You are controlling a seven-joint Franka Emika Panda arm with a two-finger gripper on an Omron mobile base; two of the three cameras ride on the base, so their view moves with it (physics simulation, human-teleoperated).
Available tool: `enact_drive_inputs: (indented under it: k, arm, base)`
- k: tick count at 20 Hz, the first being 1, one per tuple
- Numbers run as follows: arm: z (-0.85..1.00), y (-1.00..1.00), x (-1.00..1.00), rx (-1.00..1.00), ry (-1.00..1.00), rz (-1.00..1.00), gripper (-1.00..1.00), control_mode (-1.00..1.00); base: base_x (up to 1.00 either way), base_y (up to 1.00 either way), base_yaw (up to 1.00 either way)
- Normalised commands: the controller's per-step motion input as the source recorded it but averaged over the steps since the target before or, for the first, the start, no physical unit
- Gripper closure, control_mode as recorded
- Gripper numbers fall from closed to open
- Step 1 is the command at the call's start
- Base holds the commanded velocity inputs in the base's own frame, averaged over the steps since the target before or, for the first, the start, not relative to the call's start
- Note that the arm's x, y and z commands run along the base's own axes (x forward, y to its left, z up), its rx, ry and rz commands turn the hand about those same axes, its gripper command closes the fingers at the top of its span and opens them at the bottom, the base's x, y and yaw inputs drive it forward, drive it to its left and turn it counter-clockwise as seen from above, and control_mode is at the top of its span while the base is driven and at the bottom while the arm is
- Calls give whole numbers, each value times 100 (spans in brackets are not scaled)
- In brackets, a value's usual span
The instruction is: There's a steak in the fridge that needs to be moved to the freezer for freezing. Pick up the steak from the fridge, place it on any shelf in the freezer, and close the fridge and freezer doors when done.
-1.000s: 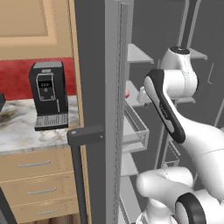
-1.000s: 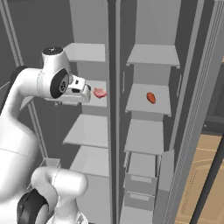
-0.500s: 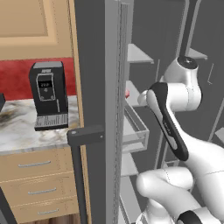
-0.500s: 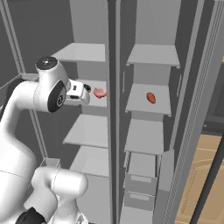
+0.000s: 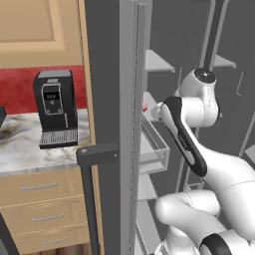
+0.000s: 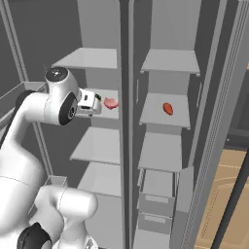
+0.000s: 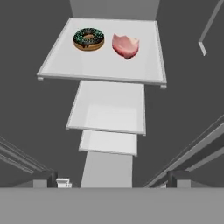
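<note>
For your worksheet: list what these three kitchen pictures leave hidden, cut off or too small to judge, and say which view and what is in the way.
1. Steak: in the left base view only a red sliver shows past the door edge.
2. Pincer: in the right base view the white hand hides its fingers.
3. Doughnut: in the right base view the arm covers it.
4. Reddish item on the right-hand shelves: too small to identify.
5. Coffee machine: display too small to read.

Glossy white rounded arm (image 5: 219, 174), dark joints, white hand (image 6: 90, 103)

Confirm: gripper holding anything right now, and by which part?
Nothing held. The gripper is open, its dark fingertips wide apart and clear of the flat pinkish-red steak, which lies on a pale shelf beside a chocolate-frosted donut.
</note>
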Motion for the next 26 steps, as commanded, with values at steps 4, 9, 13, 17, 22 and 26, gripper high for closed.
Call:
enact_drive_inputs:
  k: [4,9,13,17,22,26]
  arm:
    - [0,11,51,0,0,0,-100,-100]
    - [0,0,49,0,0,0,-100,-100]
    - [-18,0,37,0,-12,0,-100,-100]
    - [-20,0,51,0,-1,0,-100,-100]
    - [-15,0,49,0,0,0,-100,-100]
    - [-3,3,35,0,9,0,-100,-100]
  base:
    - [0,0,0]
    - [0,0,0]
    - [0,0,0]
    - [0,0,0]
    - [0,0,0]
    - [0,0,0]
